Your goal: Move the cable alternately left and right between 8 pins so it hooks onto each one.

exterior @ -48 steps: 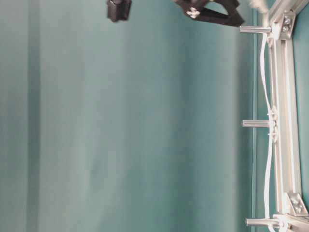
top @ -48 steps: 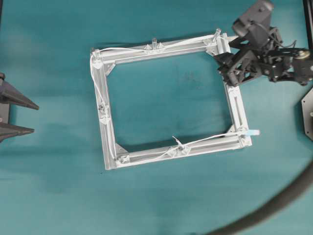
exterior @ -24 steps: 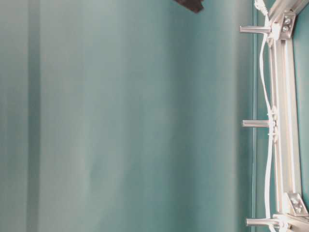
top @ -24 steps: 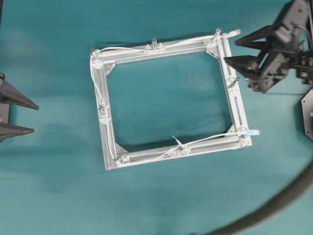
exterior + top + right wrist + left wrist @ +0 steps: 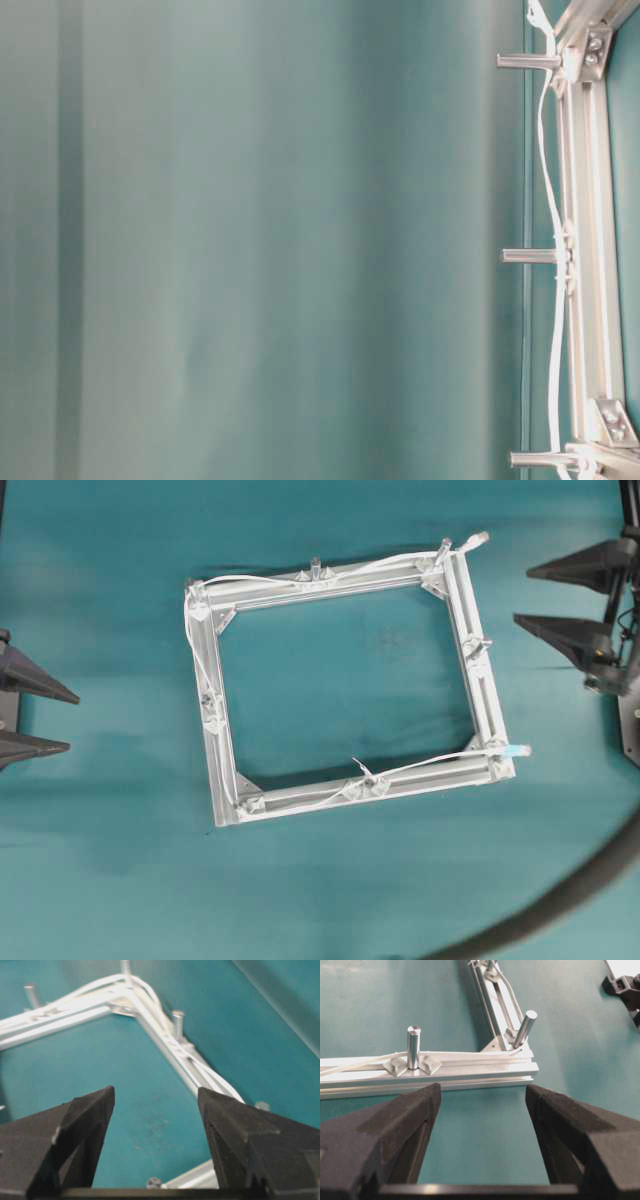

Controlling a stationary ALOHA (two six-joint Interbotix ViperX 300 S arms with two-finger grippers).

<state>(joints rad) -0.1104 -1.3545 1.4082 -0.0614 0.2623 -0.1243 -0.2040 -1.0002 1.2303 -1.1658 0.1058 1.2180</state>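
On a teal cloth-covered table point(image 5: 330, 900), a square aluminium frame point(image 5: 480, 695) lies flat, its slotted rails joined at the corners by small brackets. Both robot hands sit apart from it with nothing in them: the left hand point(image 5: 38, 716) waits at the left edge with its dark, wedge-shaped fingers spread wide, and the right hand point(image 5: 572, 600) hangs off the frame's right side, equally wide.

The cable point(image 5: 205, 665), a thin white flexible cord, touches neither hand. It runs from a clear plug tip point(image 5: 517, 751) past the frame's lower right corner, along the bottom rail, up the left rail and across the top rail, ending in a second tip point(image 5: 477, 541) beyond the upper right corner. Along the way it bends around the pins point(image 5: 315, 566), short polished metal pegs standing upright beside small triangular brackets. The right rail's middle pin point(image 5: 484, 641) appears to carry no cable.

By the look of it, the threading is at or near its end. If that bare pin counts, the next move calls for a pinch on the loose upper tip and a gentle pull down the right rail, with enough slack to avoid lifting the cord off pegs already hooked. A thick dark grey hose point(image 5: 560, 905) curves across the lower right corner.
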